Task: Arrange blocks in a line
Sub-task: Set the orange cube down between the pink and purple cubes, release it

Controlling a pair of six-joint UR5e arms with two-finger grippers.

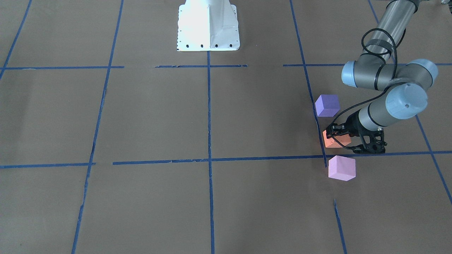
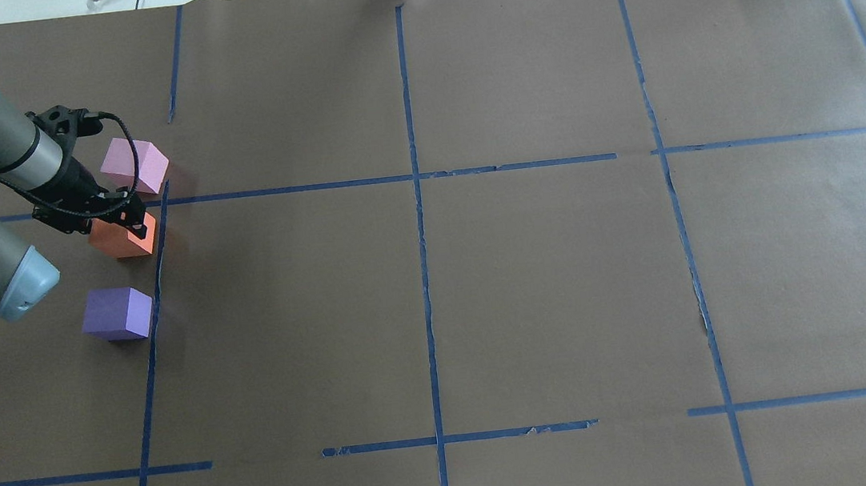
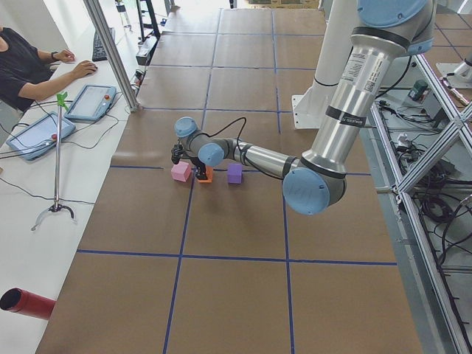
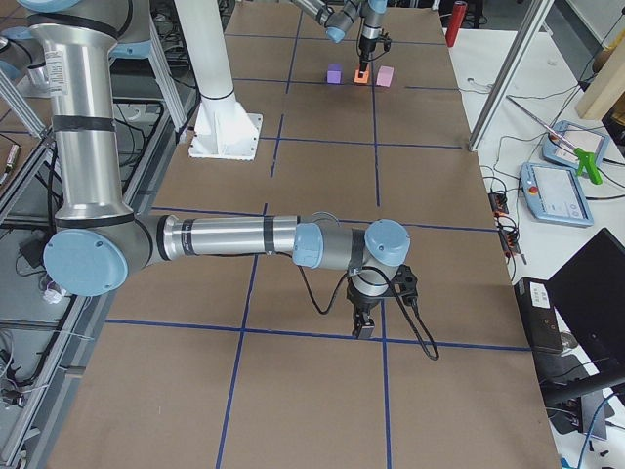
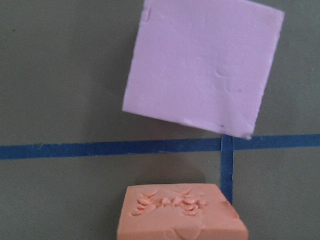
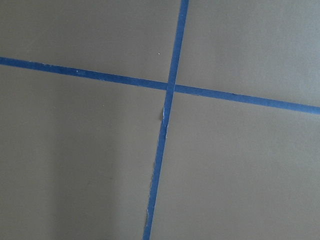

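Note:
Three blocks stand in a row beside a blue tape line. The violet-blue block [image 1: 327, 105] [image 2: 117, 312] is nearest the robot, the orange block [image 1: 332, 141] [image 2: 123, 239] is in the middle, and the pink-lilac block [image 1: 341, 168] [image 2: 135, 165] is farthest. My left gripper [image 1: 340, 139] [image 2: 117, 220] is down at the orange block with its fingers around it, and the block sits on the table. The left wrist view shows the dented orange top [image 5: 180, 215] below the pink block [image 5: 202, 67]. My right gripper [image 4: 363, 332] hangs low over a tape crossing far away; I cannot tell whether it is open or shut.
Brown paper with a blue tape grid [image 2: 424, 276] covers the table. The robot's white base [image 1: 208, 26] is at the table's robot-side edge. An operator with tablets [image 3: 44, 133] sits at a side desk. A red cylinder [image 3: 26, 304] lies off the table.

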